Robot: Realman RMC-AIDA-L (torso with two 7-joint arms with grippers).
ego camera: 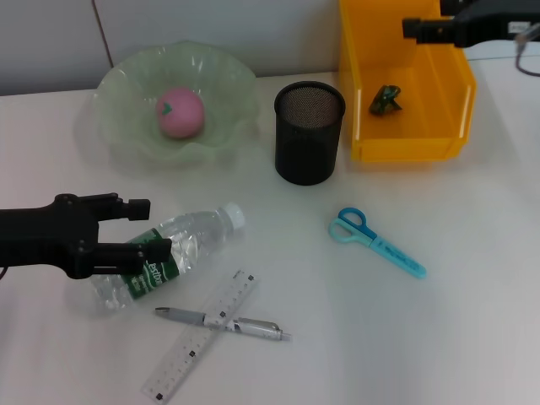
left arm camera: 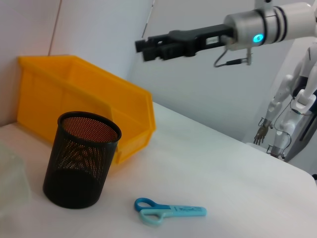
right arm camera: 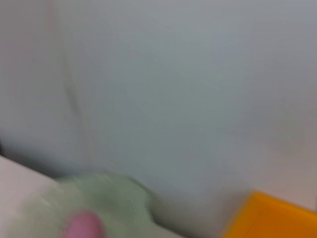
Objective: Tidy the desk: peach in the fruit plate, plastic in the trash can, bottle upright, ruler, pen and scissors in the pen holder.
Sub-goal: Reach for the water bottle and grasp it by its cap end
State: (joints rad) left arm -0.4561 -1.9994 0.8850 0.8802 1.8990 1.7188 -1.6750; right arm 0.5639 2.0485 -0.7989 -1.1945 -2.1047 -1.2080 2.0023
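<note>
Clear plastic water bottle [ego camera: 160, 257], green label, lies on white surface [ego camera: 456, 337], cap end toward black mesh pen holder [ego camera: 309, 132]. Your left tool [ego camera: 143, 228], fingers spread, hovers above bottle's base half. Right tool [ego camera: 411, 28] over yellow bin [ego camera: 439, 126], fingers spread, far from bottle.

Black wire-mesh pen holder [ego camera: 309, 132], matt. Beside it, a glossy orange plastic bin [ego camera: 405, 80] and a translucent, ruffled green plate [ego camera: 175, 101]. In front of the holder: a clear, crinkled plastic bottle [ego camera: 164, 256], clear plastic ruler [ego camera: 201, 334], smooth blue plastic-handled scissors [ego camera: 375, 241].
</note>
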